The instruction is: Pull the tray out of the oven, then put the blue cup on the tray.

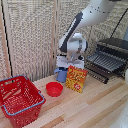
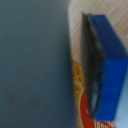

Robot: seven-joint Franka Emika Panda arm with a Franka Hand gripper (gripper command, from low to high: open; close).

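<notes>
The light-blue cup [image 1: 61,75] stands on the wooden table beside an orange box, at the foot of the arm. My gripper [image 1: 62,69] is down over the cup. In the wrist view the cup's wall [image 2: 32,65] fills one side as a grey-blue blur. One blue finger [image 2: 107,65] shows apart from it, with wood and the box in the gap, so the gripper looks open; the other finger is hidden. The black oven [image 1: 114,50] is at the exterior view's right, its door down. The dark wire tray [image 1: 105,61] sticks out over the door.
An orange snack box [image 1: 76,78] stands upright right next to the cup, on the oven side. A shallow red bowl [image 1: 54,88] lies just in front. A red basket [image 1: 20,99] fills the exterior view's near left. A woven screen backs the table.
</notes>
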